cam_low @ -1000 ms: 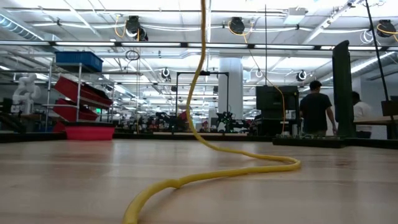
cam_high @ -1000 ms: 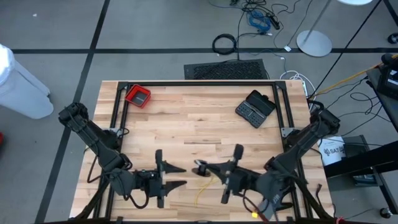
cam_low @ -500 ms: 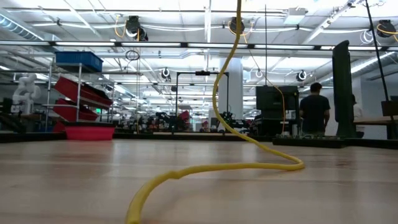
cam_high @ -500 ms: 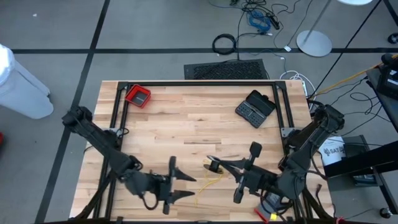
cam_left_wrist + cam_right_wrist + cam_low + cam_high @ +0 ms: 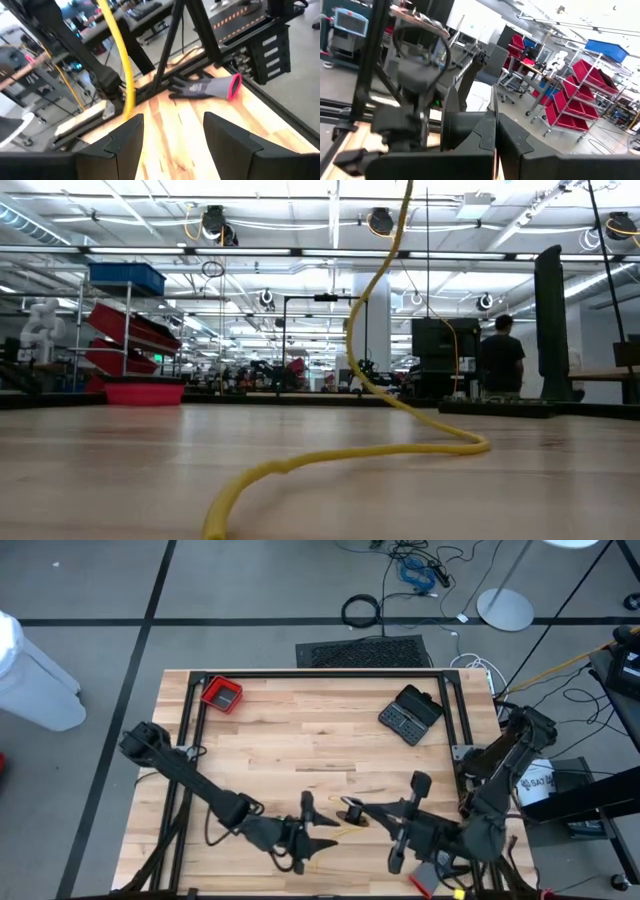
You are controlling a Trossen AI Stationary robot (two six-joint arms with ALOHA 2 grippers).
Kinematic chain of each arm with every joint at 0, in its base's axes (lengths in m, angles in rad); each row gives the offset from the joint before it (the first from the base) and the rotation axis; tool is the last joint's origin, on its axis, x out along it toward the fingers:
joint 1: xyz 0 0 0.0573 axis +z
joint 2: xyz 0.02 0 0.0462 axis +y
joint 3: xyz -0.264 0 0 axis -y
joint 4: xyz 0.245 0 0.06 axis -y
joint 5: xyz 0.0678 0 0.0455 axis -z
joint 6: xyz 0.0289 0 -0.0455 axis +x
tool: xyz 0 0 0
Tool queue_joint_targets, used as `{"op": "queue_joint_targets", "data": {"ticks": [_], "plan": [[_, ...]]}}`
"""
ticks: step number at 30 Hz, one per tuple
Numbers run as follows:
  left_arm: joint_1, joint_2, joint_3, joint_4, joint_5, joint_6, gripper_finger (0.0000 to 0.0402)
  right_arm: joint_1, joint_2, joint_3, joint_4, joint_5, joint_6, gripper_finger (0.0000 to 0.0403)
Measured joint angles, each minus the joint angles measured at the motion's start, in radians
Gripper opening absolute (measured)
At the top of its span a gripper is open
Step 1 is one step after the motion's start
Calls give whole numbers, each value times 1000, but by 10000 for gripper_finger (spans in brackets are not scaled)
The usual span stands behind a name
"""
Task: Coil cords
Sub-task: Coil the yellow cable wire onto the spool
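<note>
Both arms have shifted toward the counter's [image 5: 320,740] right front since the earlier frames. Right jaws [image 5: 352,811] are clamped on the rim of a black spool, holding the spool raised so the yellow cord [image 5: 400,445] hangs from it and trails slack over the counter, free to be looped. Left jaws [image 5: 322,837] stand apart just beside the hanging yellow run, placed to catch it. Grey-black glove [image 5: 205,88] lies well beyond the left jaws.

Overhead on whole table [image 5: 300,730], table-height level view, two close wrist views; shared yellow cord [image 5: 340,460].
</note>
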Motion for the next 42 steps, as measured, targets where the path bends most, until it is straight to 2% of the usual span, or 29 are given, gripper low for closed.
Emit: {"op": "queue_joint_targets", "data": {"ticks": [5,14,18,24,33,42], "plan": [[17,38,0,20,17,-12,212,27,-16,0,0,0,0,0],[23,50,0,8,-40,-12,212,35,-18,0,0,0,0,0],[30,50,0,8,-68,-65,212,35,-18,0,0,0,0,0],[67,57,0,26,29,-183,212,35,-18,0,0,0,-1,0],[81,122,0,70,35,-151,212,34,-18,0,-1,-1,-9,0],[81,131,0,105,33,-116,166,34,-18,0,-9,-1,-12,0]]}}
